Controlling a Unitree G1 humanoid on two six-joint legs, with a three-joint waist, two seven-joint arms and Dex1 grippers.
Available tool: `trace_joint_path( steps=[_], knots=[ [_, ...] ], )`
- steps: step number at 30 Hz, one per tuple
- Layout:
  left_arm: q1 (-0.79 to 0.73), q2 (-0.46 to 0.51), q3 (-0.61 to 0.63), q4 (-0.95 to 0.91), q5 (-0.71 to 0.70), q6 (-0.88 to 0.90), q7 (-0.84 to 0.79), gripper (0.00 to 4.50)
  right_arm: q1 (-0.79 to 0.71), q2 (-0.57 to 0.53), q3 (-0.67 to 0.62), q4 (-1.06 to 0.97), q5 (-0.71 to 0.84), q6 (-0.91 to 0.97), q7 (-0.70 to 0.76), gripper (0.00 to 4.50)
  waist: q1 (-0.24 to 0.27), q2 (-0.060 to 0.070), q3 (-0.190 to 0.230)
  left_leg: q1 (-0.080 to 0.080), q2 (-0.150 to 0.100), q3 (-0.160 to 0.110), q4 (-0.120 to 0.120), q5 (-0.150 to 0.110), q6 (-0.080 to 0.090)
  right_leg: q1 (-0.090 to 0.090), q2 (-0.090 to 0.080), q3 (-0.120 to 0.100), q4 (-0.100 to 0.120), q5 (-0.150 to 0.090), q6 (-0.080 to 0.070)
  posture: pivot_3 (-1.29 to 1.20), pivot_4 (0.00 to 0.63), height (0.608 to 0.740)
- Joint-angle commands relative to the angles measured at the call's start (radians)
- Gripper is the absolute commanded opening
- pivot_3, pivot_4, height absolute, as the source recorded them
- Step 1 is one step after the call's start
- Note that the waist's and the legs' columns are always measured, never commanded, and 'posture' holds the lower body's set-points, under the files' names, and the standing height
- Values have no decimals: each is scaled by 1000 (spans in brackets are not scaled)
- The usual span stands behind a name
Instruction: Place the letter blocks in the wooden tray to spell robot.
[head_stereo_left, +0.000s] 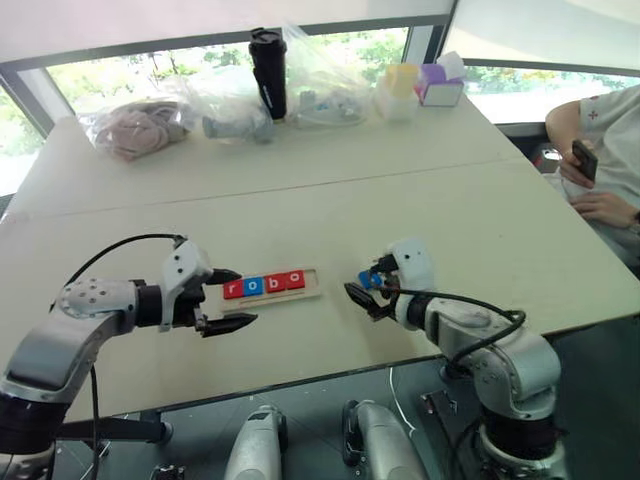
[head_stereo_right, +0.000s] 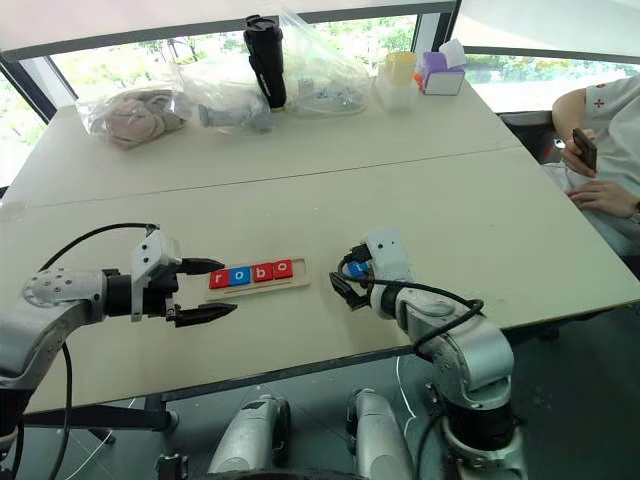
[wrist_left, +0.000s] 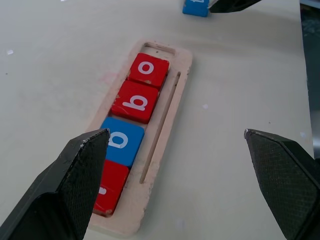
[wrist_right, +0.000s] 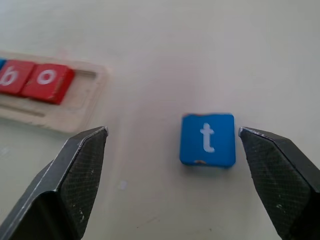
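Note:
The wooden tray (head_stereo_left: 312, 282) lies on the table in front of me. It holds four letter blocks in a row: a red r (head_stereo_left: 233, 289), a blue o (head_stereo_left: 253, 285), a red b (wrist_left: 136, 101) and a red o (wrist_left: 148, 70). The slot at its right end is bare. A blue t block (wrist_right: 207, 139) lies flat on the table to the right of the tray. My right gripper (wrist_right: 172, 131) is open around it, one finger on each side, touching neither. My left gripper (head_stereo_left: 246, 296) is open at the tray's left end, straddling it, holding nothing.
A black bottle (head_stereo_left: 268, 70), plastic bags (head_stereo_left: 140, 125) and pastel boxes (head_stereo_left: 415, 88) stand along the far side of the table. A person holding a phone (head_stereo_left: 585, 158) sits at the right. The table's front edge runs just below both grippers.

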Motion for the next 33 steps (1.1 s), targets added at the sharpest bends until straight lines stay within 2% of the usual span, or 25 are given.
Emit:
trace_joint_path(
  steps=[1,4,7,12,18,27,28,29,33],
  knots=[
    [-9,11,27,-15,1,-13,-2,4500,39,-236,-36,3,25,-325,345,4458,0,0,0,0,-1,0,0,0,0,0,0,0,-1,0,0,0,150,740],
    [-25,11,18,-1,8,-18,-8,4500,37,-347,-38,153,13,-552,529,4458,-7,-2,0,0,-1,1,0,0,0,1,0,0,-4,0,1,0,150,740],
    [-45,9,10,10,13,-20,-13,4500,-8,-398,44,373,-89,-810,659,4458,-8,-2,0,1,0,1,0,0,0,1,2,0,-4,0,0,0,150,740],
    [-46,9,16,-9,11,-8,-11,4500,-203,-310,148,754,-180,-1051,764,4458,-12,-2,1,1,1,1,1,0,0,0,3,0,-3,0,0,0,150,740],
    [-26,23,44,-33,5,5,-4,4500,-387,-215,214,1122,-273,-1247,835,4458,-2,-2,1,0,1,1,0,0,0,-1,4,1,1,0,0,0,150,740],
    [2,19,65,-72,-3,25,17,4500,-476,-180,234,1353,-325,-1370,918,4458,-1,-3,0,3,1,1,2,0,0,3,4,1,2,1,0,0,150,740],
    [4,19,67,-75,-4,27,18,4500,-474,-181,234,1353,-320,-1373,938,3939,-1,-3,0,4,1,1,2,0,0,3,4,1,2,1,0,0,150,740],
    [6,19,70,-76,-4,28,18,4500,-471,-184,234,1347,-315,-1371,955,3619,-1,-3,0,4,1,1,2,0,0,4,4,2,2,1,0,0,150,740],
    [9,22,72,-70,-2,23,17,4500,-455,-187,223,1309,-305,-1338,982,1615,-2,-3,0,5,1,1,2,0,0,4,4,2,3,1,0,0,150,740]
  ],
)
